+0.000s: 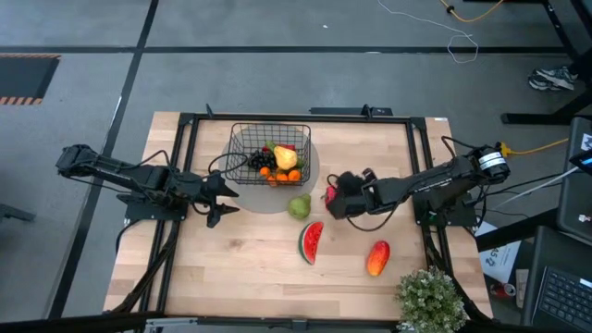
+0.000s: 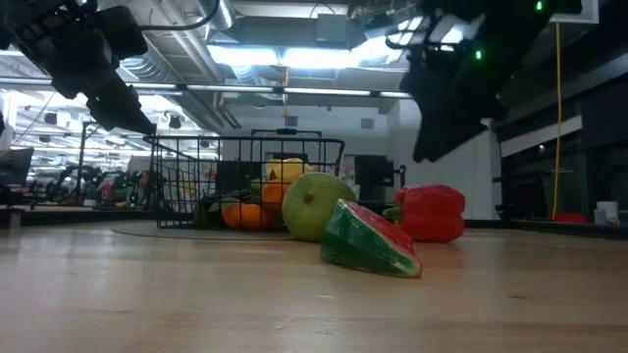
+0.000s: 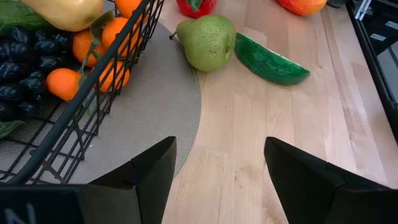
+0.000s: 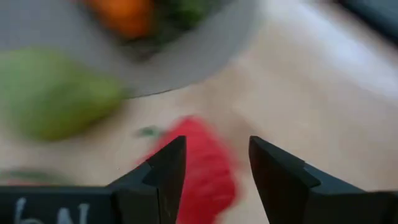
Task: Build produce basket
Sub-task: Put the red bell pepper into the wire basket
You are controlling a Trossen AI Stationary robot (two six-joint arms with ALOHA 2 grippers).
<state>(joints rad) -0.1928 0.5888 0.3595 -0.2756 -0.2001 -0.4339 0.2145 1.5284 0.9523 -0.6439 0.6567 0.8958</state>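
While right claw (image 4: 214, 180) hovers over red pepper (image 4: 199, 168), bare table (image 1: 250, 277) surrounds.

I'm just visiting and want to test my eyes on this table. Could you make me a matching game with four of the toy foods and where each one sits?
Things:
1. pear
2. watermelon slice
3. mango
4. oranges

Places:
A. inside the basket
B. alone on bare wood, nearest the potted plant
C. at the edge of the round grey mat, just outside the basket
D. on bare wood between the pear and the mango

Pairs: 1-C, 2-D, 3-B, 4-A
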